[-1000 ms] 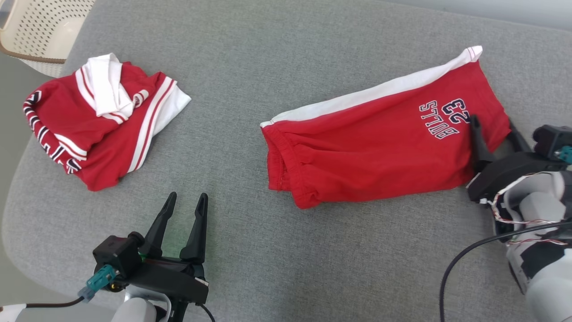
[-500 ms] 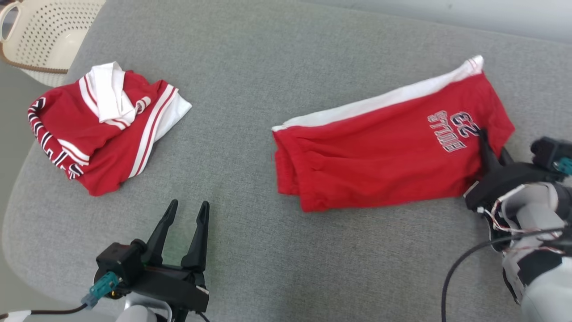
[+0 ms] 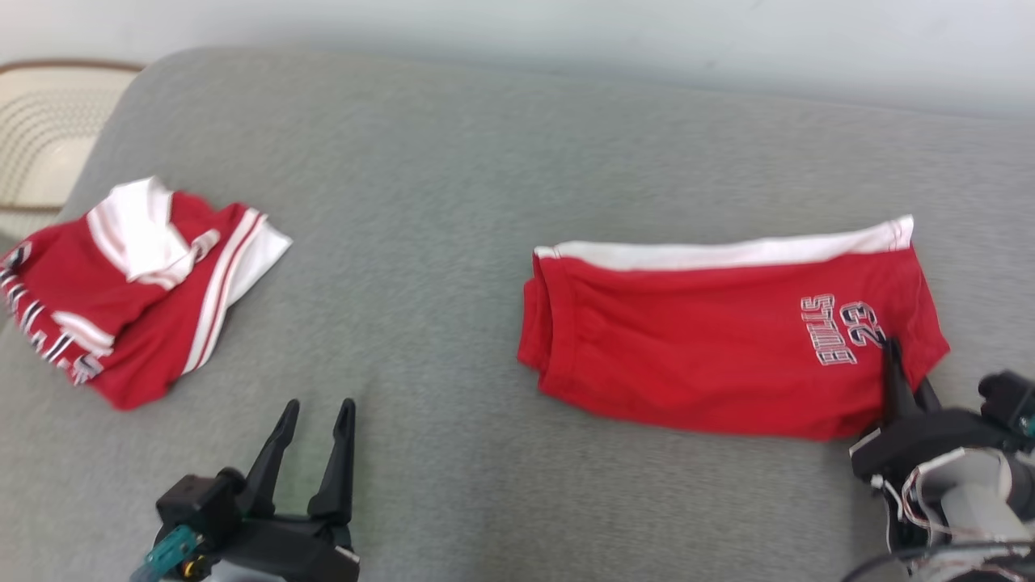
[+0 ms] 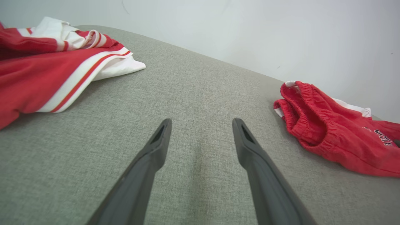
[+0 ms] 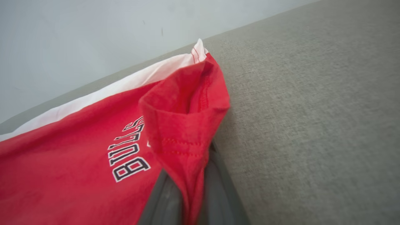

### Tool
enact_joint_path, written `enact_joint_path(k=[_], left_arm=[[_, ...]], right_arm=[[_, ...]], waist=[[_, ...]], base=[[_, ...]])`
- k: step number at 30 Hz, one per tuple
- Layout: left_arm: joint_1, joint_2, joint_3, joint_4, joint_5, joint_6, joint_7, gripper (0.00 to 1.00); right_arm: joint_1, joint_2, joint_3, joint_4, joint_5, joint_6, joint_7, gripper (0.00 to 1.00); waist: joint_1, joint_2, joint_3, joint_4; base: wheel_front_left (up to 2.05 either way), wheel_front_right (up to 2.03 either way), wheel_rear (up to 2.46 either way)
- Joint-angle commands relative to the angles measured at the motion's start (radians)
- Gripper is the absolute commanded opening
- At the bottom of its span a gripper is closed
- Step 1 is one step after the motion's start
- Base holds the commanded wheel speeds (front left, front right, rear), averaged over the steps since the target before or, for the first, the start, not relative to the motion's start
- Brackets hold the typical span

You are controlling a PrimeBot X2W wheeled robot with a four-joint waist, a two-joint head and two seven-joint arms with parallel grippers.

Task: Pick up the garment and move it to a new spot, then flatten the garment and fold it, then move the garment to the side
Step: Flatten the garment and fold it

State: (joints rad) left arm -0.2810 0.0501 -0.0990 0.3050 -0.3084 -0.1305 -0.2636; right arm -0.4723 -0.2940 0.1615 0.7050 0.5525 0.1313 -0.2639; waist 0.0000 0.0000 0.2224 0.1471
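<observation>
Grey fabric-covered table (image 3: 453, 202) against a pale wall (image 3: 566, 32). Red shorts (image 3: 711, 356), folded lengthwise, lie flat on the robot's right half of the table: white side stripe along the far edge, elastic waistband toward the centre, "BULLS 23" print near the leg hem. Right end effector (image 3: 899, 365) is clenched on the leg hem at the near right corner of the shorts; in the right wrist view the hem fabric is pinched between the two dark fingers (image 5: 215, 193) and stands up in a small peak. Left end effector (image 3: 319, 404) is released, jaws spread, low over bare table at the near left, touching no cloth. A second red-and-white garment (image 3: 129, 299) sits crumpled at the far left, well apart from the shorts.
</observation>
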Motion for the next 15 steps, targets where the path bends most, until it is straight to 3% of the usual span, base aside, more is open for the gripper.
enact_joint_path(k=[1, 8, 10, 15], left_arm=[[0.026, 0.001, 0.007, 0.003, 0.004, 0.000, -0.001, 1.00], [0.058, 0.001, 0.049, -0.004, -0.005, 0.000, -0.001, 1.00], [0.068, 0.001, 0.051, -0.003, -0.007, 0.000, -0.001, 1.00], [0.065, 0.001, 0.044, 0.005, -0.014, 0.000, -0.001, 1.00]], right_arm=[[0.020, -0.001, -0.005, -0.006, -0.004, -0.001, 0.000, 0.00], [0.088, 0.002, -0.015, -0.158, -0.090, -0.001, 0.000, 0.00], [0.103, 0.002, 0.044, -0.281, -0.142, -0.001, 0.000, 0.00], [0.101, -0.006, 0.222, -0.412, -0.168, -0.001, 0.000, 0.00]], waist=[[0.0000, 0.0000, -0.053, -0.061], [0.0000, 0.0000, -0.083, -0.129], [0.0000, 0.0000, -0.087, -0.141], [0.0000, 0.0000, -0.093, -0.139]], base=[[0.00, 0.00, 0.00], [0.00, 0.00, 0.00], [0.00, 0.00, 0.00], [0.00, 0.00, 0.00]])
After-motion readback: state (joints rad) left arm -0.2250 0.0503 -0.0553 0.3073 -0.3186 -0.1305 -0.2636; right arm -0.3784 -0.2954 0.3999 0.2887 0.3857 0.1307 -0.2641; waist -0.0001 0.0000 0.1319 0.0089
